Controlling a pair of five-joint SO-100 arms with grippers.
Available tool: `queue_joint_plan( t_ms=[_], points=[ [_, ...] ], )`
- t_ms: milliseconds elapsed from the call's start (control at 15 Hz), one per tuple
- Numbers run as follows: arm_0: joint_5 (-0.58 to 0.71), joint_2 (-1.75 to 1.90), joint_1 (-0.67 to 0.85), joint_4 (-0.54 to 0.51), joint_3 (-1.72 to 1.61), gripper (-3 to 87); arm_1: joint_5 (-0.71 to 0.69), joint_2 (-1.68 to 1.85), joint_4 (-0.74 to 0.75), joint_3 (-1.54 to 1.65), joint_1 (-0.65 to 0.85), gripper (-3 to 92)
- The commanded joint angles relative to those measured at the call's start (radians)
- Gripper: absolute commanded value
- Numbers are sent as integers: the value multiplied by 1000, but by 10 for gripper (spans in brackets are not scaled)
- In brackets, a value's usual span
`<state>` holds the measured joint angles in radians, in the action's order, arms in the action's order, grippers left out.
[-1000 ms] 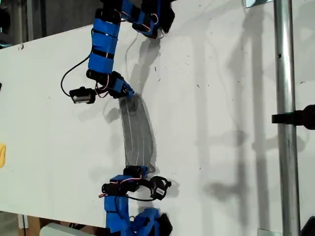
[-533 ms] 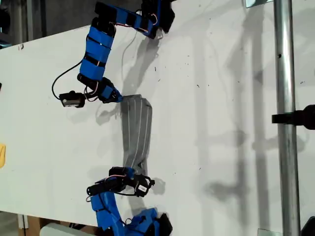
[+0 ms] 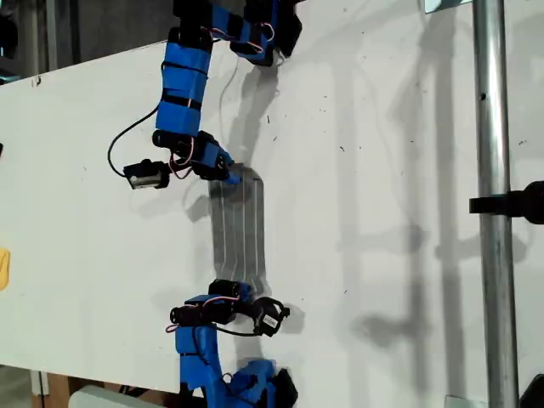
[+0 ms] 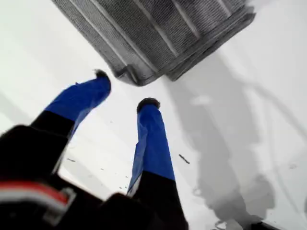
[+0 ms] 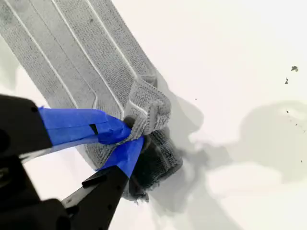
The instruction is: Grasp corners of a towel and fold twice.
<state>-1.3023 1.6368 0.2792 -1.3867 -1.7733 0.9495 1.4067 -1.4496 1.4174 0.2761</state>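
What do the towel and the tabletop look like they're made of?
Towel: soft woven or knitted fabric, grey with thin pale stripes; a ribbed texture shows up close and it bunches where my second gripper pinches it. Tabletop: a hard, smooth white board, likely laminate or painted, with a matte-to-satin finish showing soft shadows and small dark specks.

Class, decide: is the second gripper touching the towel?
Touching. The second wrist view shows my second gripper pinching a bunched corner of the towel between its blue fingertips.

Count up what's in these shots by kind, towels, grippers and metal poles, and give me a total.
towel: 1
grippers: 2, my first gripper and my second gripper
metal pole: 1
total: 4
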Motion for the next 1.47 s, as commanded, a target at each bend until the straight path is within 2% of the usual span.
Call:
queue_joint_plan(
  t_ms=[0, 133, 400, 467, 600, 667, 800, 1000, 1200, 1400],
  points=[
    [-14, 34, -18, 20, -9, -26, 132, 37, 9, 12, -69, 252],
    [-14, 35, -15, 20, -20, -26, 187, -60, 40, 21, -91, 268],
    [-17, 41, -17, 20, -43, -26, 170, -233, 167, 25, -51, 248],
    [-17, 46, -17, 20, -49, -26, 160, -256, 189, 23, -38, 200],
    [-15, 55, -11, 28, -60, -26, 137, -287, 198, 18, -14, 13],
    [-14, 55, -9, 28, -63, -26, 124, -287, 199, 23, -11, -2],
    [-12, 67, -6, 28, -72, -26, 92, -239, 187, 20, -25, -2],
    [-5, 109, 8, 25, -92, -26, 43, -89, 86, -3, -5, -2],
    [52, 127, 67, 23, -100, -26, -64, -15, 63, -20, 106, -2],
    [140, 118, 164, 41, -100, -26, -176, -55, 124, -55, 221, -2]
  ],
)
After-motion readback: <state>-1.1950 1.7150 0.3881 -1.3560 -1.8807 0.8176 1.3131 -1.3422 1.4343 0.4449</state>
